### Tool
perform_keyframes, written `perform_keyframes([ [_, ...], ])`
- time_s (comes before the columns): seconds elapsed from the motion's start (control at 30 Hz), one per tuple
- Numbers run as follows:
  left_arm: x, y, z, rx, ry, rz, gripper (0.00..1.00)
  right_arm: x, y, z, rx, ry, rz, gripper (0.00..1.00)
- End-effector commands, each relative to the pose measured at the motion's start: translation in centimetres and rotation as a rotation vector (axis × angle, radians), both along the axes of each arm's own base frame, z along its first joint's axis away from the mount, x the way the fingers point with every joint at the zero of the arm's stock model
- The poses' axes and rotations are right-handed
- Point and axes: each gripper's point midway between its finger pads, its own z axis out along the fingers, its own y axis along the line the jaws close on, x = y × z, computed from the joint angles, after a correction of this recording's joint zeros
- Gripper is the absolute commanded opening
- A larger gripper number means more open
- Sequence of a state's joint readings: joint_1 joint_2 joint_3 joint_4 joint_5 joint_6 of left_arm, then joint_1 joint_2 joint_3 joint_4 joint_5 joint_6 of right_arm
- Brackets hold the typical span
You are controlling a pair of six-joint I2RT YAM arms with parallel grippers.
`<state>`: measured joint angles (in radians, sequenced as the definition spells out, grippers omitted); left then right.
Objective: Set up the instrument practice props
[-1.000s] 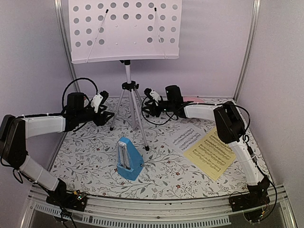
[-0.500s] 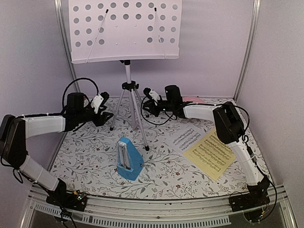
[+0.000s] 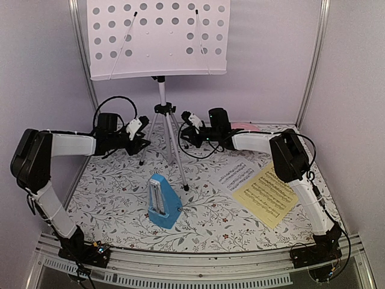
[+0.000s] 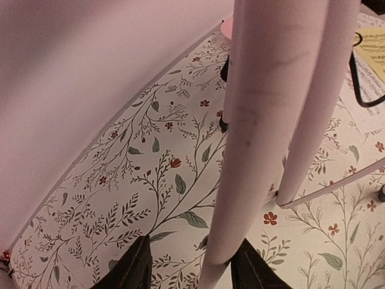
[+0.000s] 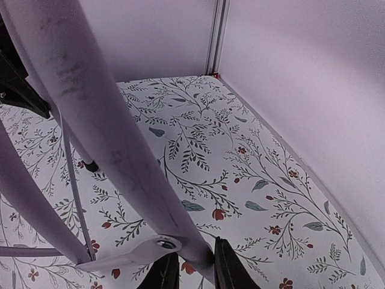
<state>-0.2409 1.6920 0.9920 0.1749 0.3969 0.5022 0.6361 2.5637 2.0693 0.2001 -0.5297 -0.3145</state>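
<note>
Silver tripod legs [image 4: 258, 108] inside tight right jaws, parted left jaws.

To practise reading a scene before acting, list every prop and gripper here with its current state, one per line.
music stand: upright on its tripod, no sheets on it.
metronome: upright on the table.
yellow sheet: flat on the table.
white sheet: flat on the table, beside the yellow one.
left gripper: open, a tripod leg between its fingers.
right gripper: shut on another leg of the stand.
</note>
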Motion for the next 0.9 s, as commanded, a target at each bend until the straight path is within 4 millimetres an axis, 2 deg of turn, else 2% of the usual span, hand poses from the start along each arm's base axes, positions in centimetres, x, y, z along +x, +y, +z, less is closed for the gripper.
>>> perform_keyframes([
  [0.0,1.0,-0.4,-0.1,0.011,-0.01,-0.035,0.44,-0.1,0.7,0.2,0.022,-0.025,0.01,0.2],
  [0.07,1.0,-0.8,-0.5,0.016,-0.005,-0.047,0.37,-0.1,0.7,0.2,0.025,-0.022,0.008,0.2],
  [0.3,1.3,-2.2,-1.0,0.015,0.004,-0.071,0.15,-0.1,0.6,0.5,0.025,-0.017,-0.004,0.06],
  [0.37,1.3,-2.4,-1.1,0.014,0.005,-0.075,0.11,-0.1,0.5,0.7,0.023,-0.013,-0.011,0.04],
  [0.63,1.4,-2.4,-1.3,0.02,-0.005,-0.066,0.0,0.2,-0.4,1.4,-0.004,-0.031,-0.061,0.0],
  [0.87,1.8,-2.2,-0.9,0.026,-0.03,-0.051,0.0,0.5,-1.6,3.3,-0.038,-0.082,-0.117,0.0],
])
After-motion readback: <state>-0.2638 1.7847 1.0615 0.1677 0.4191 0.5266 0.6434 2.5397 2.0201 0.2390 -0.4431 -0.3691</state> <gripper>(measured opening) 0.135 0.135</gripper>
